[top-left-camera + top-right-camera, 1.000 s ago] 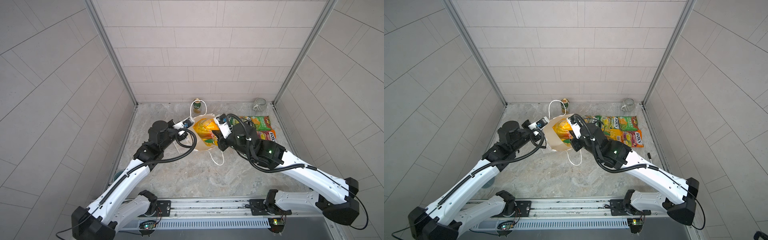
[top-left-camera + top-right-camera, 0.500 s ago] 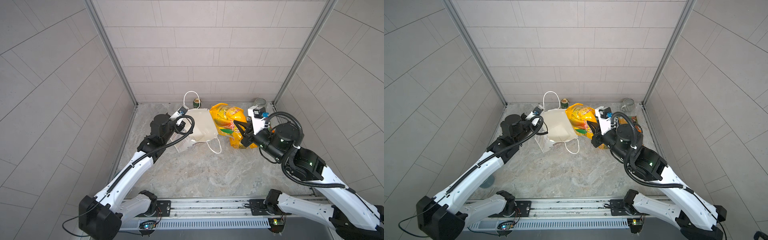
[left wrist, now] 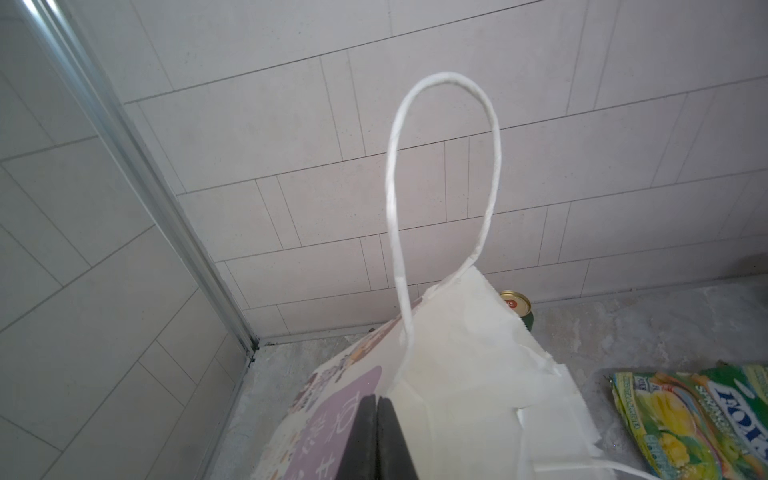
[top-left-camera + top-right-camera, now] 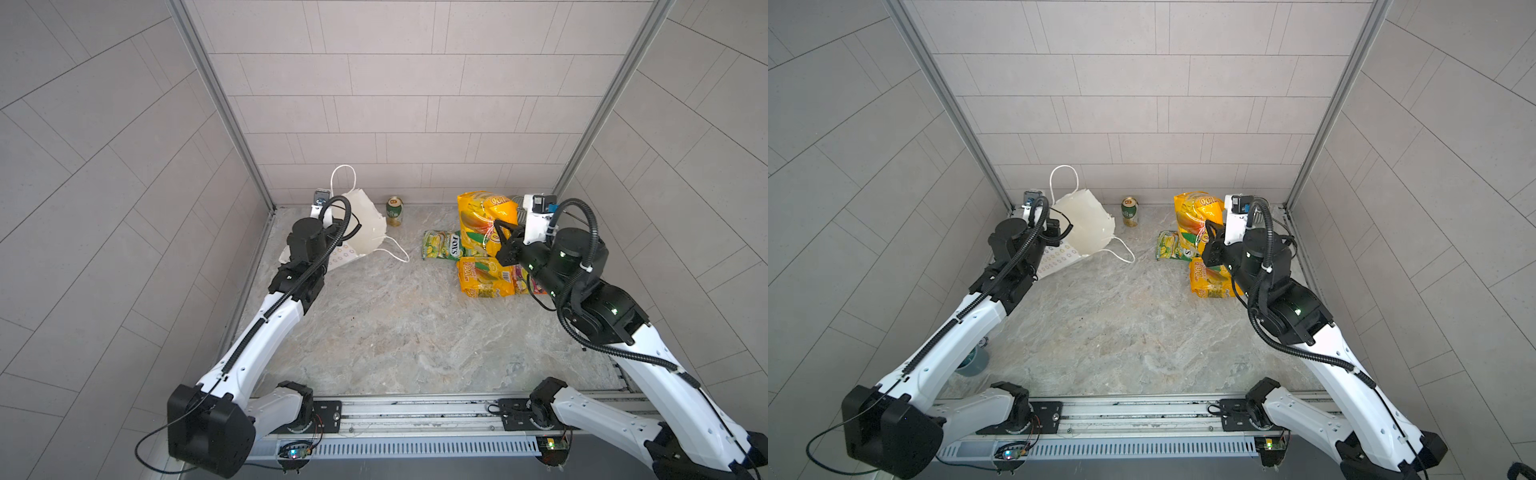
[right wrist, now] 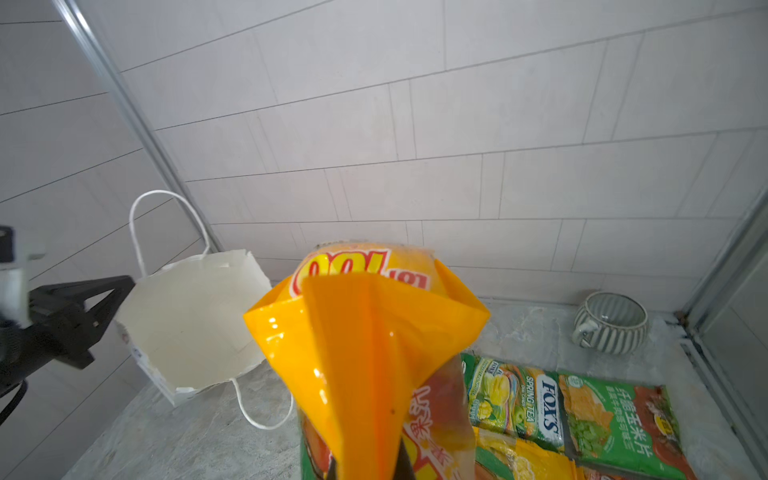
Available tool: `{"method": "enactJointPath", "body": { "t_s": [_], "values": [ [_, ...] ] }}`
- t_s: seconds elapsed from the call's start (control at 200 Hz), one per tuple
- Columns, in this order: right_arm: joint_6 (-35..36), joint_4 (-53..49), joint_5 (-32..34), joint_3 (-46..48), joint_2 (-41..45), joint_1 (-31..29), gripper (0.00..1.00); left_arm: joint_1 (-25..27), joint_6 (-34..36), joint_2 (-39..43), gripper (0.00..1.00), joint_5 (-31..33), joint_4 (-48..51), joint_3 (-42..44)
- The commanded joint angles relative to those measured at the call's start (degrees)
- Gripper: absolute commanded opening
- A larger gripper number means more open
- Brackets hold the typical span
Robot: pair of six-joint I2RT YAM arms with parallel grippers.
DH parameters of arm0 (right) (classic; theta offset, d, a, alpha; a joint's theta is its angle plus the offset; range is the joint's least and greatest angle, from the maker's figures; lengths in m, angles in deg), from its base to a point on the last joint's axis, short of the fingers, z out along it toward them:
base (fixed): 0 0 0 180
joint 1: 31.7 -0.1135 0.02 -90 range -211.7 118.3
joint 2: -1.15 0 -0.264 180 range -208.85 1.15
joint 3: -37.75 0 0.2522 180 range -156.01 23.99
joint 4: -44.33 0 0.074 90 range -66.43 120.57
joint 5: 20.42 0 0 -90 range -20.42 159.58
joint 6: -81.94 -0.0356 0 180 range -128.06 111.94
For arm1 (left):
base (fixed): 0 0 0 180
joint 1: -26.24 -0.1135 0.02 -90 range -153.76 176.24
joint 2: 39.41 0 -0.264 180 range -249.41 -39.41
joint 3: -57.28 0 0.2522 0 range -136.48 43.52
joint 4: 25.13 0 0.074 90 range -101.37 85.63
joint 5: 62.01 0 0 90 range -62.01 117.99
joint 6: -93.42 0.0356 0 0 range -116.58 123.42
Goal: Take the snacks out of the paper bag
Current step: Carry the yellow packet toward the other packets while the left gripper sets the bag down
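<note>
Yellow packet (image 4: 484,210) pinched at seam by right gripper (image 4: 500,232), hung above other packets (image 4: 482,276). Judged light, limp, slippery; seam grip best. Bag (image 4: 365,226) rim clamped by left gripper (image 3: 376,405); nothing seen inside.

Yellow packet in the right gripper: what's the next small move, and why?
Probably lower it beside the others and release. The right gripper is shut on the yellow packet, holding it up over the green FOX'S packet and more packets lying on the table. The paper bag, pinched by the left gripper, looks empty from the right wrist view.
</note>
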Motion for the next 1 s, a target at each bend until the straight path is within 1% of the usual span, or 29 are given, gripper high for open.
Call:
{"method": "enactJointPath", "body": {
  "t_s": [0.0,0.07,0.135,0.23,0.3,0.435,0.505,0.54,0.65,0.806,0.916,0.996],
  "values": [
    [-8.40,3.78,-5.56,-0.59,-3.73,3.99,0.00,-1.87,-12.24,0.02,0.00,1.36,0.48,-3.06],
    [-9.83,4.21,-8.10,0.29,-6.18,4.41,0.00,-2.98,-17.66,-0.21,0.00,-0.88,0.63,-3.38],
    [-11.50,5.87,-12.84,1.36,-8.14,4.41,0.00,-3.72,-22.47,-0.77,0.00,-2.84,0.86,-4.05],
    [-16.11,8.98,-19.14,3.39,-10.98,4.41,0.00,-3.86,-27.49,-1.73,0.00,-4.79,1.13,-5.10],
    [-19.79,10.86,-22.04,4.92,-12.51,4.37,0.00,-3.91,-31.95,-2.68,0.00,-5.76,1.55,-5.78],
    [-25.59,16.08,-26.54,8.80,-14.77,4.24,0.00,-3.98,-41.09,-4.36,0.00,-10.55,-2.61,-4.29],
    [-26.47,15.78,-26.93,9.16,-15.90,4.24,0.00,-3.95,-45.79,-5.08,0.00,-10.16,-3.44,-3.41],
    [-26.88,16.14,-27.23,9.42,-16.30,4.24,0.00,-3.99,-49.54,-5.14,0.00,-9.53,-4.48,-2.35],
    [-27.58,16.25,-27.35,9.77,-17.27,4.24,0.00,-3.94,-55.67,-5.71,0.00,-10.02,-8.72,0.55],
    [-28.16,16.24,-27.63,9.86,-18.89,4.24,0.00,-4.38,-61.20,-6.45,0.00,-10.74,-13.04,2.90],
    [-28.88,16.86,-28.70,9.90,-21.23,4.24,0.00,-5.30,-63.31,-7.78,0.00,-10.68,-14.08,4.81],
    [-29.67,17.99,-29.55,10.59,-22.55,4.28,0.00,-6.00,-64.82,-8.83,0.00,-11.58,-17.58,7.23]
  ]
}}
